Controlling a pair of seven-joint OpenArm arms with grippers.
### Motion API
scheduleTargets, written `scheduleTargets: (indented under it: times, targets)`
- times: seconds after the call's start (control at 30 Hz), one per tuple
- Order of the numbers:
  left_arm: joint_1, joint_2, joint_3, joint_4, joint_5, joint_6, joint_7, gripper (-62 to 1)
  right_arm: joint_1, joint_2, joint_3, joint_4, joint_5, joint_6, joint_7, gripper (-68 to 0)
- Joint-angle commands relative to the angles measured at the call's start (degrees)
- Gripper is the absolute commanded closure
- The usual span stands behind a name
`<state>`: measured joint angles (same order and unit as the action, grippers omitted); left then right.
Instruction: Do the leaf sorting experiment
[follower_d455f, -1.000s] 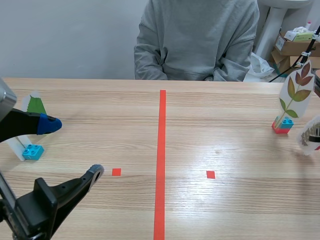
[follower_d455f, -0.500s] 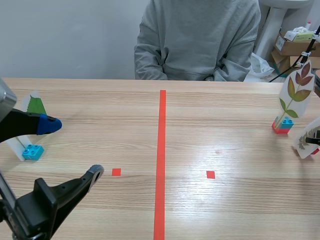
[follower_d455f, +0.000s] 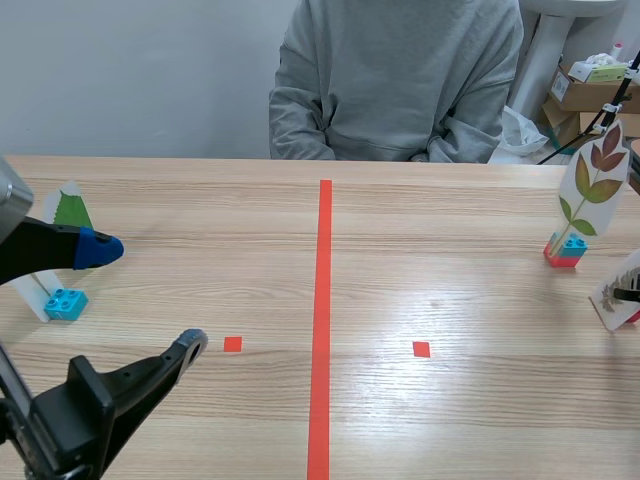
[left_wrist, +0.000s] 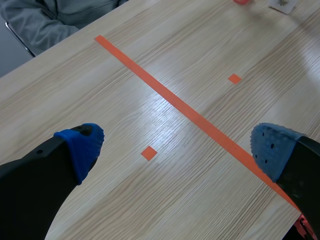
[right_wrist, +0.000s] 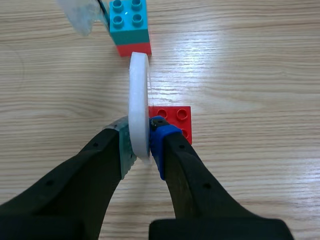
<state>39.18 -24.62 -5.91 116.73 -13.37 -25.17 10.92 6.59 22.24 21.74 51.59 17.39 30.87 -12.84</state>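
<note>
Right pincer (right_wrist: 140, 142) grips the white card (right_wrist: 138, 95) next to a red brick (right_wrist: 172, 117); left pincer (left_wrist: 176, 146) sits wide open above the surface (left_wrist: 150, 200).

Three leaf cards (follower_d455f: 70, 208), (follower_d455f: 598, 175), (follower_d455f: 622, 290) on a wooden table (follower_d455f: 450, 420), one person (follower_d455f: 395, 80) at top centre.
One leaf card at the left, two at the right. Two blue bricks (follower_d455f: 65, 303), (right_wrist: 129, 20), two red bricks (right_wrist: 134, 49), (right_wrist: 172, 116). One long tape line (follower_d455f: 322, 320) down the middle, two small tape squares (follower_d455f: 232, 344), (follower_d455f: 421, 349) beside it.
</note>
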Motion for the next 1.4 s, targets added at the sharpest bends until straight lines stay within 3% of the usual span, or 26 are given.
scheduleTargets:
  times: [0.0, 0.3, 0.4, 0.5, 0.57, 0.7, 0.83, 0.97, 1.13, 1.37]
  targets:
    - [-0.2, 0.2, -0.1, 0.3, -0.5, 0.1, -0.8, -62.3, 0.3, 0.9, 0.0, 1.2, 0.7, 0.0, 0.9, -4.1]
    - [-0.2, 0.2, -0.1, 0.3, -0.5, 0.1, -0.8, -62.3, 0.1, 0.9, 0.0, 1.2, 0.8, 0.0, 0.7, -24.2]
    - [-0.2, 0.2, -0.1, 0.3, -0.5, 0.1, -0.7, -62.3, 0.1, 1.0, 0.0, 1.2, 0.8, 0.1, 0.2, -39.0]
    - [-0.2, 0.2, -0.1, 0.3, -0.5, 0.1, -0.7, -62.3, 0.1, 1.2, 0.0, 1.3, 0.8, 2.2, -1.1, -57.3]
    - [-0.2, 0.2, -0.1, 0.3, -0.5, 0.1, -0.7, -62.3, 0.1, 1.3, 0.0, 1.3, 0.8, 3.3, -2.0, -63.9]
    - [-0.2, 0.2, -0.1, 0.3, -0.5, 0.1, -0.7, -62.3, -0.6, 1.9, 0.2, 2.2, 1.6, 7.8, -4.5, -64.0]
    - [-0.2, 0.1, -0.1, 0.3, -0.5, 0.1, -0.6, -62.3, -5.1, 2.9, 1.7, 6.6, 6.9, 11.8, -5.4, -64.0]
    - [-0.2, 0.1, -0.1, 0.3, -0.5, 0.1, -0.5, -62.3, -12.9, 3.2, 5.4, 14.6, 10.9, 11.8, -7.6, -64.0]
    - [-0.2, 0.1, -0.1, 0.3, -0.5, 0.1, -0.6, -62.3, -25.9, 3.2, 8.8, 29.6, 14.9, 11.8, -7.8, -64.0]
    - [-0.2, 0.1, -0.1, 0.3, -0.5, 0.1, -0.6, -62.3, -40.3, 3.1, 11.0, 48.4, 25.8, 11.8, -7.0, -64.0]
